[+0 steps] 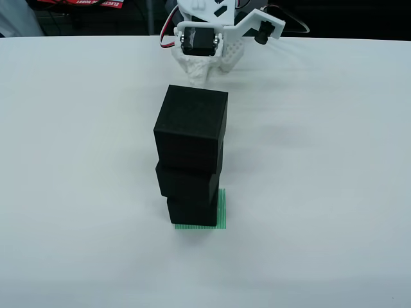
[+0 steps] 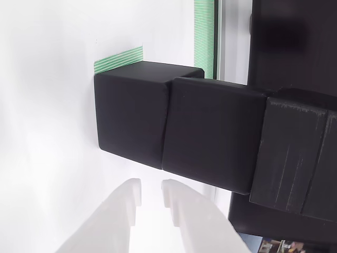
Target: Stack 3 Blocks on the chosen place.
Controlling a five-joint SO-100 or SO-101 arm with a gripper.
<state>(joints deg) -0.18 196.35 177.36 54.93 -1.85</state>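
We see three black cubes standing in one column on the green striped patch, near the middle of the white table. In the view from the front, the bottom block covers most of the patch, leaving a green strip at its right edge and a thin line along the front. The middle block sits on it, shifted slightly left, and the top block looks turned a little and overhangs the one under it.

In the view that rides on the gripper, which is rotated on its side, the column runs left to right and each block steps off from its neighbour, so the stack is not flush.

We judge the cubes rigid, matte and probably light, likely printed plastic: the faces should give decent friction, but such a column would topple from a small sideways push. Any correction should take one cube by two opposite flat faces, squarely at mid-height, never by the corners.

The gripper is beside the stack and touches nothing; its two white fingers stand slightly apart with a narrow gap between the tips and nothing in it. In the front view the arm is at the far edge of the table, well behind the column. The stacking looks complete.
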